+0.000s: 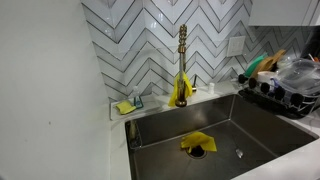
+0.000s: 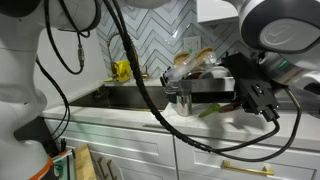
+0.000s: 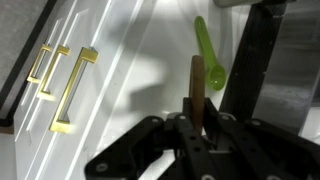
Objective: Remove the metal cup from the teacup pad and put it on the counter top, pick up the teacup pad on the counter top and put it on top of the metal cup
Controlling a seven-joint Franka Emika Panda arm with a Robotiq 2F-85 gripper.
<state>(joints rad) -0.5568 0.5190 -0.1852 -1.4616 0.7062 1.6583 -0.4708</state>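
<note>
**Gripper [image 3: 197, 122] clamps teacup pad [image 3: 197, 80] near the front edge of the desk [image 1: 112, 150]**

In the wrist view the thin brown pad stands edge-on, pinched between the black fingers. A green spoon [image 3: 206, 55] lies on the white surface beyond it, and gold cabinet handles [image 3: 68, 90] show off to one side. In an exterior view the metal cup [image 2: 183, 101] stands upright on the desk near its front edge, beside the sink basin [image 2: 115, 97], with the spoon just next to it. The arm's black head sits level with the cup's top; whether pad and cup touch cannot be told. A gold faucet [image 1: 182, 65] rises at the back edge, a yellow cloth [image 1: 197, 143] lies in the basin, a yellow sponge [image 1: 124, 107] sits near a back corner, and a loaded dish rack [image 1: 285, 90] fills the far end.
</note>
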